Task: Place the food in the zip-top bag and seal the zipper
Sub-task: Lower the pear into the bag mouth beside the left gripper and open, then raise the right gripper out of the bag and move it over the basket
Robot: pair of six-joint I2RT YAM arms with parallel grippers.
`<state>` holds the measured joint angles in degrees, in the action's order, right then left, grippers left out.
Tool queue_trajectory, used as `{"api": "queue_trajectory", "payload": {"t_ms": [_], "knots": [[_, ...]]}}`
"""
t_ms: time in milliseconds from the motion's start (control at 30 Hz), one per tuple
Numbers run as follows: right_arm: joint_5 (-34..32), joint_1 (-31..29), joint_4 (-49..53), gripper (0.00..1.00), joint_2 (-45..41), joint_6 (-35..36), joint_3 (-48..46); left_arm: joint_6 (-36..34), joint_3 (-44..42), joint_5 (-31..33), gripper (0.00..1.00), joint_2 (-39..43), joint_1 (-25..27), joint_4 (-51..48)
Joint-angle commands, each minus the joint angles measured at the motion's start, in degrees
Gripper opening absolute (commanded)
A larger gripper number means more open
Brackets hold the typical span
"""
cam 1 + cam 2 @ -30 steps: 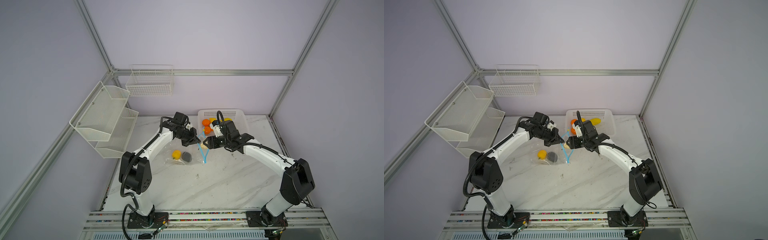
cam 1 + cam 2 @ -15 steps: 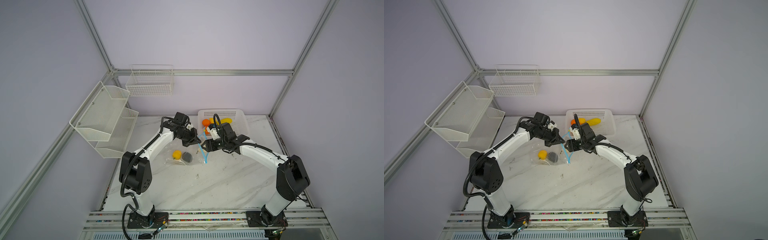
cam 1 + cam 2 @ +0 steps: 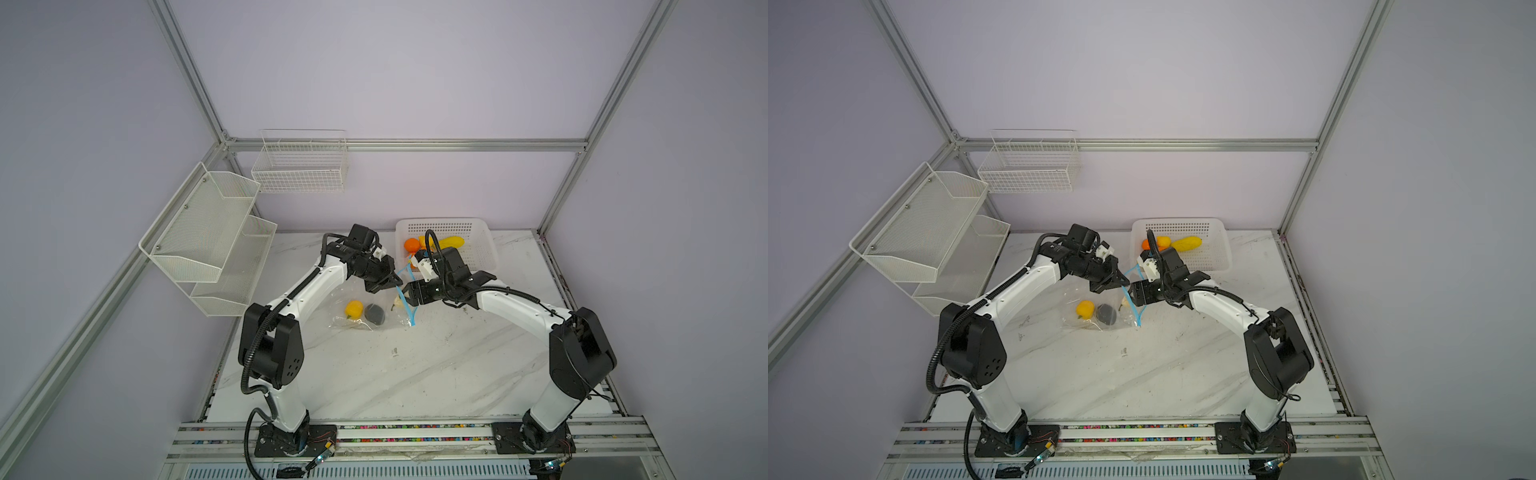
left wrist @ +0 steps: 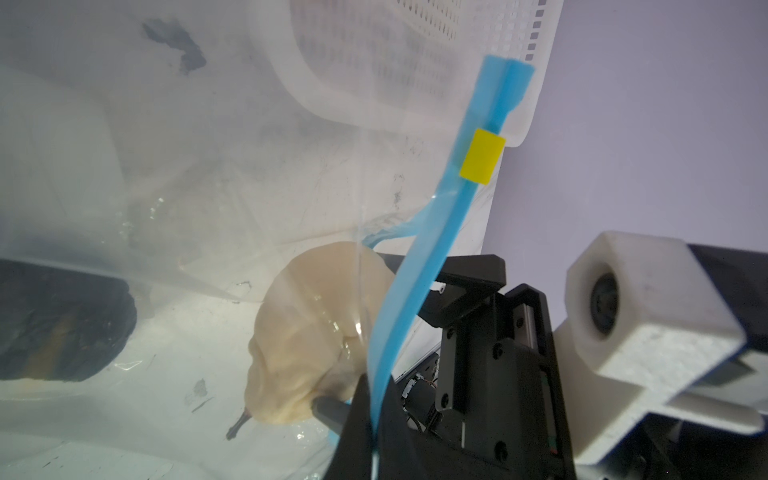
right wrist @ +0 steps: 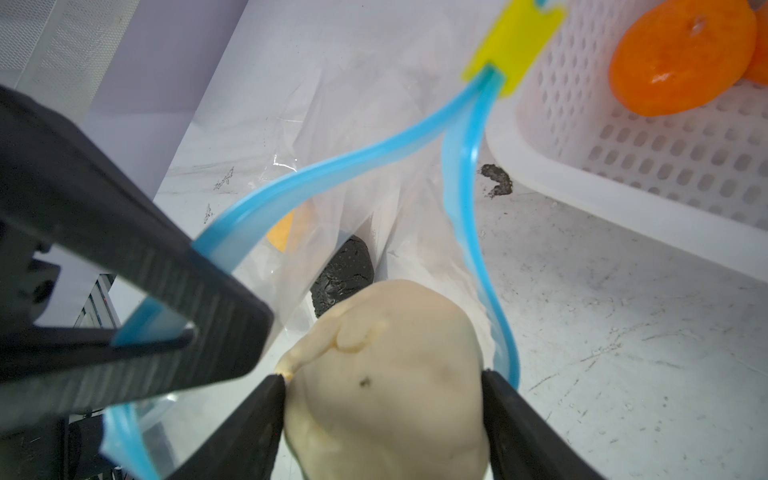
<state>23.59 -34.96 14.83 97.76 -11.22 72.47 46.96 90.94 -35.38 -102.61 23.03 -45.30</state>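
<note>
My right gripper: jaws wide, pads touching both sides of bulb, bulb in bag mouth. My left gripper: pinched shut on zipper, holding one lip up, mouth gaping. Tab at strip's far end. Deeper in bag, on table: yellow fruit, black lump. Basket just behind, holding tangerine, long yellow piece.

No text, label, brand, number or sign can be read anywhere. The zip-top bag, its zipper and yellow tab, the cream-white bulb, the far-right white basket and the worktop show no legible marking.
</note>
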Motion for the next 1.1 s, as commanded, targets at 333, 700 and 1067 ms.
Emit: {"api": "queue_trajectory", "payload": {"t_ms": [333, 700, 1067], "knots": [[0.3, -0.3, -0.3, 0.81, 0.6, 0.6, 1.1, 0.1, 2.4, -1.3, 0.0, 2.0, 0.4, 1.7], [-2.5, -0.3, 1.8, 0.81, -4.2, 0.2, 1.1, 0.1, 1.3, -1.0, 0.0, 2.1, 0.2, 2.2], [-6.4, 1.1, 2.7, 0.79, -8.2, 0.2, 0.7, 0.0, 0.3, -0.7, 0.0, 2.5, -0.2, 2.4]]}}
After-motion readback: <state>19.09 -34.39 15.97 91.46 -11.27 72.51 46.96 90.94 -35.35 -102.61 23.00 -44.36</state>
